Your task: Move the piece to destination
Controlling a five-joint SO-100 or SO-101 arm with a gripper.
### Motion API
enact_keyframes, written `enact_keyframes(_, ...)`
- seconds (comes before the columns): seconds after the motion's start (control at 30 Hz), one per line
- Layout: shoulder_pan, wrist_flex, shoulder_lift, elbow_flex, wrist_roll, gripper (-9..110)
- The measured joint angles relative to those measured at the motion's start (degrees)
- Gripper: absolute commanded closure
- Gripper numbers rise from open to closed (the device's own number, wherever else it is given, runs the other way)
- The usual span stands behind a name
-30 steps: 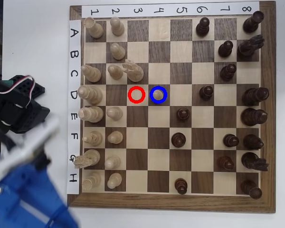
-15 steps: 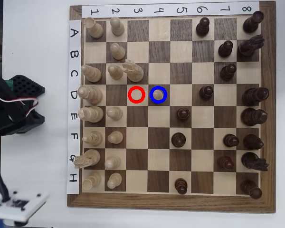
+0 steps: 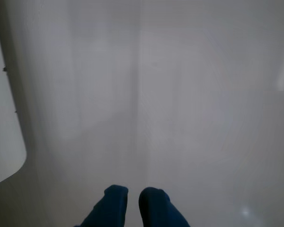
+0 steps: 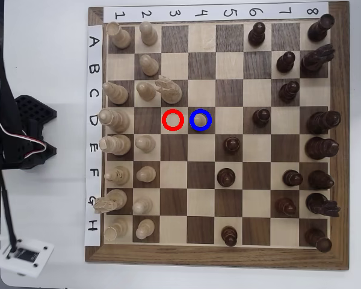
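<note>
Board edge labels read 1–8 along the top and A–H down the left side of the chessboard (image 4: 96,253) in the overhead view. The piece (image 4: 200,120) stands inside the blue ring marking the destination (image 4: 201,128), row D, column 4. Just left of it, a red ring (image 4: 172,120) circles an empty light square. A dark pawn (image 4: 231,144) stands near, diagonally below-right of the piece. Wrist view: the blue end effector (image 3: 133,196) hangs over a bare grey surface (image 3: 189,118), fingertips nearly together, holding nothing.
</note>
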Motion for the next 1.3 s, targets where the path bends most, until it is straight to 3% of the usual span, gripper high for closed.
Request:
enact_keyframes(0.6, 4.1, 10.3, 16.9, 22.9, -0.6, 101)
enact_keyframes(1.3, 4.1, 23.2, 21.3, 23.8, -1.2, 101)
